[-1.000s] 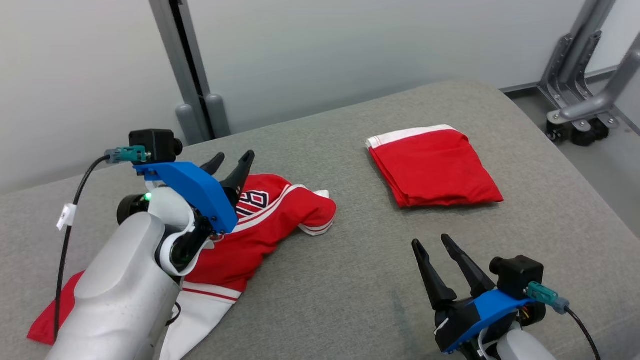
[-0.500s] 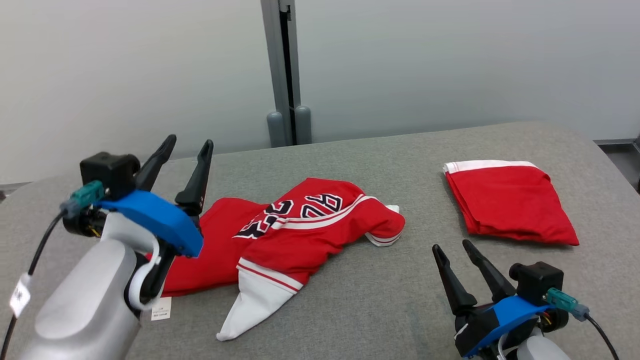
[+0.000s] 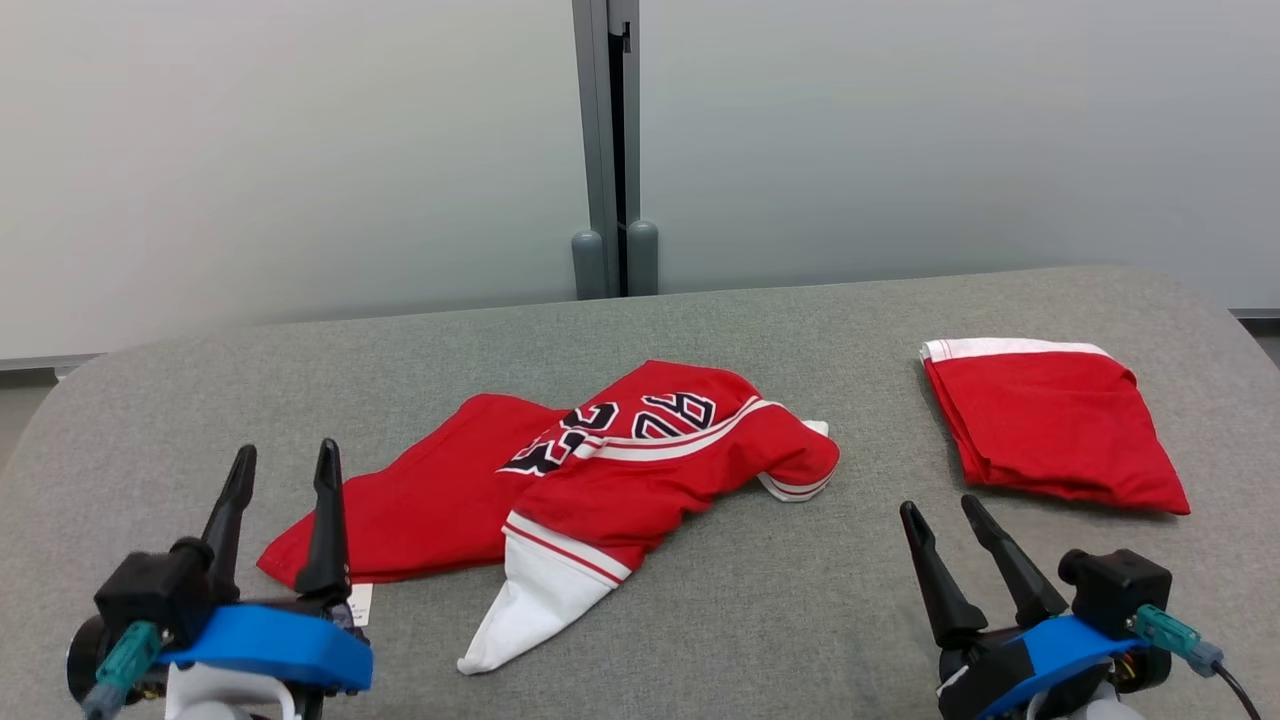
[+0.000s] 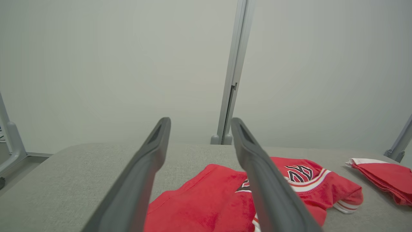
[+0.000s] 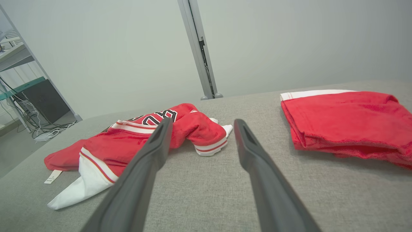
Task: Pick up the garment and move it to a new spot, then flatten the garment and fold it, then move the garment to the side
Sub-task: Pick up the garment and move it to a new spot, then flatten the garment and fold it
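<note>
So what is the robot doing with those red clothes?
Nothing is being held right now. The robot's left hand and right hand are both open and empty, near the front of the grey table. A crumpled red jersey lies in the middle, not yet flattened or folded. Another red garment lies folded off to the right.

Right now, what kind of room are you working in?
Probably a lab or test bay, not a home: plain grey partition panels joined by a metal post, a grey padded table, and loose cables on the floor.
</note>
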`<state>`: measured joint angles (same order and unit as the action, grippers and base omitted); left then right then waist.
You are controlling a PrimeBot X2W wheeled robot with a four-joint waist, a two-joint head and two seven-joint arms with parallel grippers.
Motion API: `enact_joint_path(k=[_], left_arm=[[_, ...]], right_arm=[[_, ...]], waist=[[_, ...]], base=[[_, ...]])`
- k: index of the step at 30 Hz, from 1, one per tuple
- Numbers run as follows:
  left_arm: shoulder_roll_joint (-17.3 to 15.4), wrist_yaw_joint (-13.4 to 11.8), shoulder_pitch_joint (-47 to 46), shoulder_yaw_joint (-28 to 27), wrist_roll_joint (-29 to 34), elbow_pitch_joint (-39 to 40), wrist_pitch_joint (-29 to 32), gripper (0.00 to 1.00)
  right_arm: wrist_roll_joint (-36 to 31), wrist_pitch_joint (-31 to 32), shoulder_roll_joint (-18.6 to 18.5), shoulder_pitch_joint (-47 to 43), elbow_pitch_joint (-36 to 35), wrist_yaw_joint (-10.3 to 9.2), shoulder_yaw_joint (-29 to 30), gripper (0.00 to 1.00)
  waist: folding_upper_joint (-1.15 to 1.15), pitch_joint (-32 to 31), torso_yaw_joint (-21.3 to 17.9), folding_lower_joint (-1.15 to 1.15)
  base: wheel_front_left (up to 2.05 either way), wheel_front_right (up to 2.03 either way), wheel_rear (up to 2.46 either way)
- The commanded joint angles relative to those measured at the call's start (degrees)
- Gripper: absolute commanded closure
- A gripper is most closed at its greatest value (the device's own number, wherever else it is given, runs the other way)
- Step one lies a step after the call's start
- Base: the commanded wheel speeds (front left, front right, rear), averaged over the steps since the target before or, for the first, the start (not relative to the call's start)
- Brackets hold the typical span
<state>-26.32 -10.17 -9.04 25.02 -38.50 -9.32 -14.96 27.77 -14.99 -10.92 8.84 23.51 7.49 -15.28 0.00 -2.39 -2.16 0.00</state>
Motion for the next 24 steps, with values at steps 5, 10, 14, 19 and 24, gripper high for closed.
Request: enact_joint_path(k=[5,10,14,19,24], left_arm=[[6.52,0.41,10.24,-8.15,7.04,5.84,-0.28,0.0],[10.22,3.42,13.34,-11.07,11.1,4.75,-0.3,0.0],[12.33,5.8,13.48,-12.81,13.08,3.33,-0.29,0.0],[14.36,8.61,12.87,-14.32,15.02,1.4,-0.3,0.0],[15.92,10.65,11.61,-14.68,16.77,-0.57,-0.3,0.0]], right_arm=[[-1.25,-0.26,-0.62,-3.46,-3.27,0.01,2.34,0.0],[-2.0,-0.26,-1.06,-4.03,-4.06,0.01,2.94,0.0],[-2.17,-0.26,-1.06,-3.74,-4.04,0.01,1.86,0.0],[-1.49,-0.27,-1.05,-1.78,-2.16,0.01,-1.17,0.0],[0.8,0.38,-0.58,3.4,1.07,0.01,-7.09,0.0]], waist=[[0.0,-0.02,-0.16,0.0],[0.0,-0.38,0.27,0.0],[0.0,-0.77,0.96,0.0],[0.0,-0.85,2.68,0.0],[0.0,-0.69,6.15,0.0]], base=[[0.0,0.0,0.0],[0.0,0.0,0.0],[0.0,0.0,0.0],[0.0,0.0,0.0],[0.0,0.0,0.0]])
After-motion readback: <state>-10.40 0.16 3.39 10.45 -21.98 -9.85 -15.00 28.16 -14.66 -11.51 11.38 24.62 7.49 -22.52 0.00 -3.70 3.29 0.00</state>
